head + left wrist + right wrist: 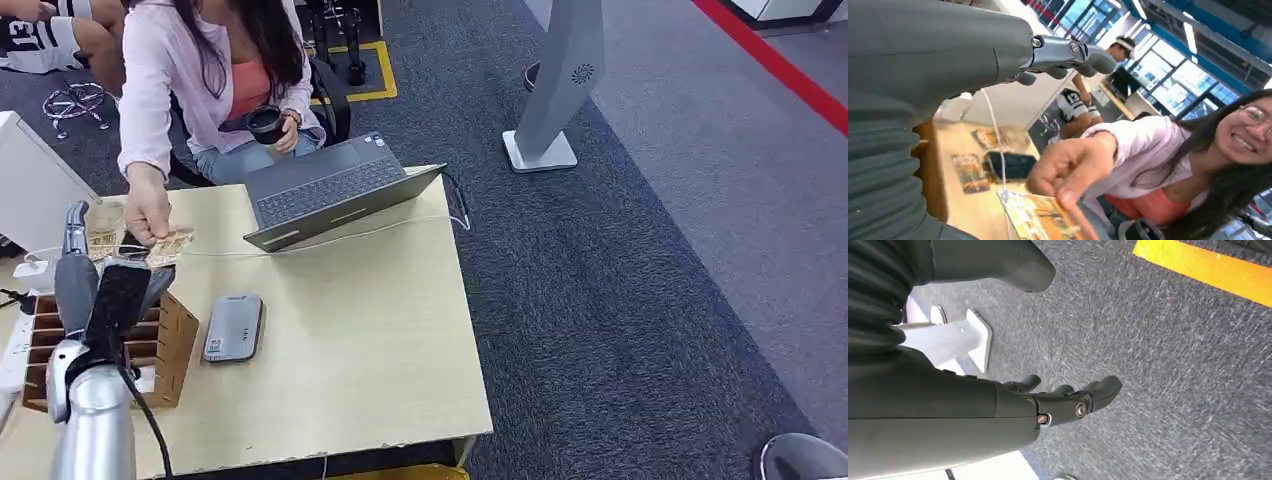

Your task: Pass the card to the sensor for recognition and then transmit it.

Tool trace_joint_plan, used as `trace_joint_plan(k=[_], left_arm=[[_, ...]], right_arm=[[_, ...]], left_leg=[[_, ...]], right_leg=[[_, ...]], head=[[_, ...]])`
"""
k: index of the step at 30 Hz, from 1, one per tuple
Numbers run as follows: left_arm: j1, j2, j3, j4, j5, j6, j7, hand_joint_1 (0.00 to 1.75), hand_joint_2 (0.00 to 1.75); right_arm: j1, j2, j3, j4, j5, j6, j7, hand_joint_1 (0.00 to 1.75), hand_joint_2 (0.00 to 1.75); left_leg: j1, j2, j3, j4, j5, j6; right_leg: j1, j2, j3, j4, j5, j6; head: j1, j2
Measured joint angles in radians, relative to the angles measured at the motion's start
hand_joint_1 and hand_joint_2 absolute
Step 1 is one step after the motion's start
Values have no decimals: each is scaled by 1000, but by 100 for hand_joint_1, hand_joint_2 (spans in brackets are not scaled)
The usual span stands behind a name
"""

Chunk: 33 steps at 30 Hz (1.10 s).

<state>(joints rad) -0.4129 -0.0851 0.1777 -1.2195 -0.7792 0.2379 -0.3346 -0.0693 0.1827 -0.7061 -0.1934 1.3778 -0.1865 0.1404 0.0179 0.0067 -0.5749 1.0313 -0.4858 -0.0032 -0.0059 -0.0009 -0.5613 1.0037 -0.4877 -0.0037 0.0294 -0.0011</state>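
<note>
A person's hand [148, 212] pinches the printed card [170, 245] above the table's far left part. The same card [1040, 217] is between that person's fingers in the left wrist view. My left hand [82, 268] is raised just in front of the card; its fingers [1068, 52] stretch out apart, with nothing between them. The grey flat sensor [232, 327] lies on the table to the right of my left arm. My right hand [1068, 400] hangs over grey carpet, fingers loosely bent and holding nothing.
A wooden slotted card box [170, 345] stands under my left arm. An open laptop [335, 190] with a white cable sits at the table's far side, before the seated person. More cards [105, 230] lie at the far left. A grey kiosk stand [560, 80] is on the carpet.
</note>
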Motion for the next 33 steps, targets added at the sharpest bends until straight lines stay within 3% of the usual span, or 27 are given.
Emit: trace_joint_plan(k=[20, 30, 31, 33], left_arm=[[-246, 105, -180, 269, -410, 431, 154, 0, 175], [-271, 124, -193, 309, -424, 449, 155, 0, 175], [-271, 126, -192, 309, -425, 449, 155, 175, 175], [-271, 129, -193, 310, -427, 449, 155, 175, 175]], right_arm=[[0, 7, 64, 1, 104, 63, 18, 0, 175], [0, 10, 76, 2, 117, 67, 19, 0, 175], [0, 11, 76, 2, 119, 67, 15, 0, 175], [0, 13, 79, 1, 121, 67, 13, 0, 175]], left_leg=[[0, 0, 0, 0, 0, 0], [0, 0, 0, 0, 1, 0], [0, 0, -1, 0, 1, 0], [0, 0, -1, 0, 1, 0]], right_leg=[[0, 0, 0, 0, 0, 0], [0, 0, 0, 0, 0, 0], [0, 0, 0, 0, 0, 0], [0, 0, 0, 0, 0, 0]], head=[[0, 0], [0, 0], [0, 0], [0, 0]])
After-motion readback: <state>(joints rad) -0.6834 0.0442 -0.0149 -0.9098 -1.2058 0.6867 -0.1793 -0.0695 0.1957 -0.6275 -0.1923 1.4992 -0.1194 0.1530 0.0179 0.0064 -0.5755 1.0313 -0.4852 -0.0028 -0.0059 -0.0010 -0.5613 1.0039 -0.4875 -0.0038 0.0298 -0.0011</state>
